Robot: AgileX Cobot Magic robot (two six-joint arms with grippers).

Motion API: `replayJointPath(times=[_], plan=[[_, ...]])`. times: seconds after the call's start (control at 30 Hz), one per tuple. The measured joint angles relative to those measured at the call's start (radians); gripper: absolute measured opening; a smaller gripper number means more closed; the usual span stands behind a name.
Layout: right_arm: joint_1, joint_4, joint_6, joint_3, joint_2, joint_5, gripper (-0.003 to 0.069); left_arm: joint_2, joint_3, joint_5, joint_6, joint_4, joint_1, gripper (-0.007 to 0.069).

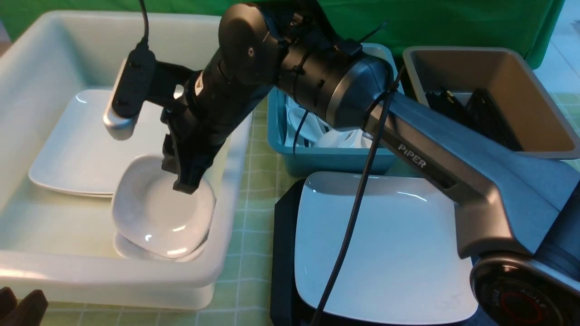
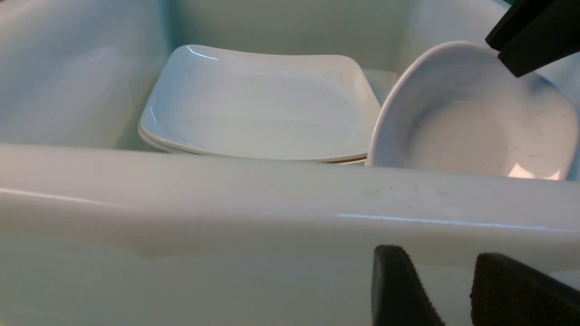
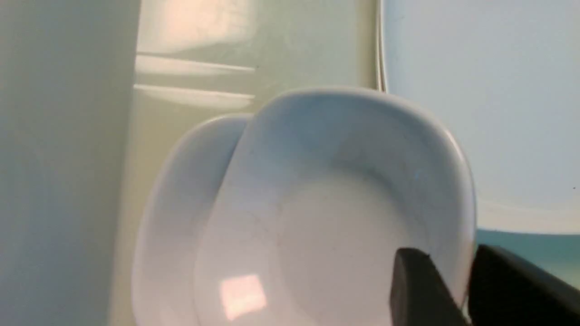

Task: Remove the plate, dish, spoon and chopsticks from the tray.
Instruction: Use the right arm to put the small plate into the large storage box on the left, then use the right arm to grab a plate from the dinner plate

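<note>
My right gripper (image 1: pixel 186 181) reaches into the white tub (image 1: pixel 229 235). Its fingers (image 3: pixel 414 280) stand apart on either side of the rim of a small white dish (image 1: pixel 158 217), one inside and one outside. The dish (image 3: pixel 326 213) tilts and leans on another small dish (image 3: pixel 176 213) below it. The large white square plate (image 1: pixel 385 244) lies on the black tray (image 1: pixel 283 253) at the front right. My left gripper (image 2: pixel 439 271) is open and empty, low outside the tub's near wall (image 2: pixel 226 199), and it also shows as my left gripper (image 1: pixel 20 308) in the front view's lower left corner.
Two stacked square plates (image 1: pixel 77 145) lie at the back of the tub. A teal bin (image 1: pixel 326 160) behind the tray holds white spoons (image 1: pixel 317 131). A grey-brown tub (image 1: pixel 543 117) at the back right holds black chopsticks (image 1: pixel 476 113). My right arm (image 1: pixel 408 149) crosses above the tray.
</note>
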Motion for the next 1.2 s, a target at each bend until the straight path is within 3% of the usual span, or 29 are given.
replayJointPath(times=[0.1, 0.2, 0.43, 0.6, 0.8, 0.87, 1.07, 1.2], plan=[[0.000, -0.001, 0.000, 0.000, 0.016, -0.020, 0.0261, 0.000, 0.000, 0.000, 0.000, 0.000, 0.000, 0.0229], [0.002, -0.003, 0.000, -0.002, 0.021, -0.032, 0.0281, 0.000, 0.000, 0.000, 0.000, 0.000, 0.000, 0.0229], [0.004, 0.000, 0.001, -0.054, 0.021, -0.033, 0.0246, 0.000, 0.000, 0.000, 0.000, 0.000, 0.000, 0.0229], [0.005, 0.004, 0.066, -0.079, 0.016, -0.027, 0.0237, 0.000, 0.000, 0.000, 0.000, 0.000, 0.000, 0.0229], [0.005, -0.003, 0.143, -0.079, -0.009, 0.091, 0.0117, 0.000, 0.000, 0.000, 0.000, 0.000, 0.000, 0.0229], [0.005, -0.015, 0.196, -0.079, -0.049, 0.143, 0.0030, 0.000, 0.000, 0.000, 0.000, 0.000, 0.000, 0.0229], [0.005, -0.056, 0.353, -0.079, -0.168, 0.164, -0.0002, 0.000, 0.000, 0.000, 0.000, 0.000, 0.000, 0.0229], [0.005, -0.150, 0.480, -0.079, -0.269, 0.168, -0.0003, 0.000, 0.000, 0.000, 0.000, 0.000, 0.000, 0.0229]])
